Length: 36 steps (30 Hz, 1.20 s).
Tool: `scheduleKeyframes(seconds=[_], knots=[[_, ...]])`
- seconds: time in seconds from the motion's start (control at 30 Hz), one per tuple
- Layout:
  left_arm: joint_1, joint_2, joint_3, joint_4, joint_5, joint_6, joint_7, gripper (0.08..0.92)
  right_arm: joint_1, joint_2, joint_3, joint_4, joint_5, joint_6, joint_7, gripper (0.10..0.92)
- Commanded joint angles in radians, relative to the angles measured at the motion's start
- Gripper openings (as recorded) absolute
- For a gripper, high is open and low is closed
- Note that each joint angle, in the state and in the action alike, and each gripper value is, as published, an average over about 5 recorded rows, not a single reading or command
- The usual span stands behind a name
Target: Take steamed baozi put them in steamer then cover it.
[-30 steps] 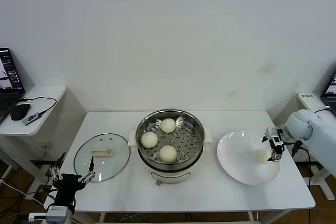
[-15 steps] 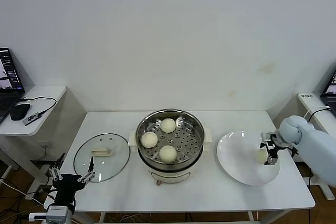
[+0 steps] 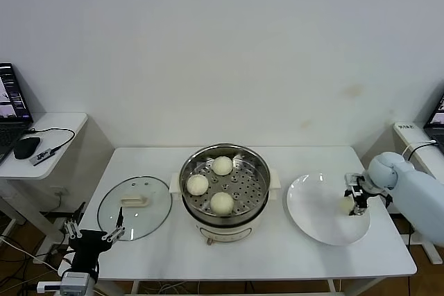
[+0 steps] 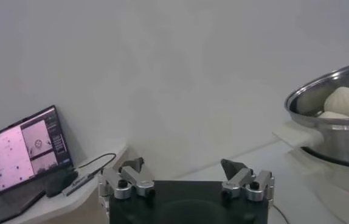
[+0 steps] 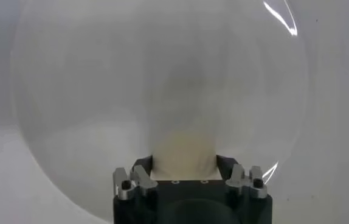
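Three baozi [image 3: 221, 202] sit in the steamer [image 3: 258, 172]; my right end effector [image 3: 354, 201] clamps around the last baozi [image 3: 345, 205]; the cover [image 3: 134, 206] waits.

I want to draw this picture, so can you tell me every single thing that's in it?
baozi in steamer: three, creamy white, on the tray
baozi on plate: one, creamy white, between the right fingers
steamer: one, shiny steel, table middle
cover: one, clear glass, left of steamer
plate: one, white, right of steamer
table: one, white
laptops: two, side tables, far left and far right
mouse: one, black, beside left laptop
left gripper: open, by table's front left edge
right gripper: around plate baozi
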Motion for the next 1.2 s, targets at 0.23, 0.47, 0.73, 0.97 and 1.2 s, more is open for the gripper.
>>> scheduleKeyframes(seconds=[0.23, 0.47, 0.73, 0.97, 1.2], knots=[[-0.004, 0.005, 0.003, -0.007, -0.003, 0.001, 0.001, 0.823, 0.395, -0.148, -0.329, 0.268, 0.237, -0.096, -0.053, 0.627], [-0.011, 0.007, 0.011, -0.007, -0.003, 0.0, 0.001, 0.823, 0.729, -0.099, -0.564, 0.415, 0.447, -0.202, -0.006, 0.632], [-0.006, 0.013, 0.008, -0.015, -0.003, 0.004, 0.004, 0.823, 0.906, 0.081, -0.686, 0.483, 0.664, -0.327, 0.069, 0.636], [-0.003, 0.009, 0.005, -0.018, -0.002, 0.005, 0.003, 0.823, 0.853, 0.244, -0.702, 0.502, 0.816, -0.444, 0.172, 0.636], [-0.007, -0.002, 0.002, -0.018, -0.002, 0.005, 0.003, 0.823, 0.752, 0.376, -0.711, 0.475, 0.86, -0.53, 0.263, 0.643]])
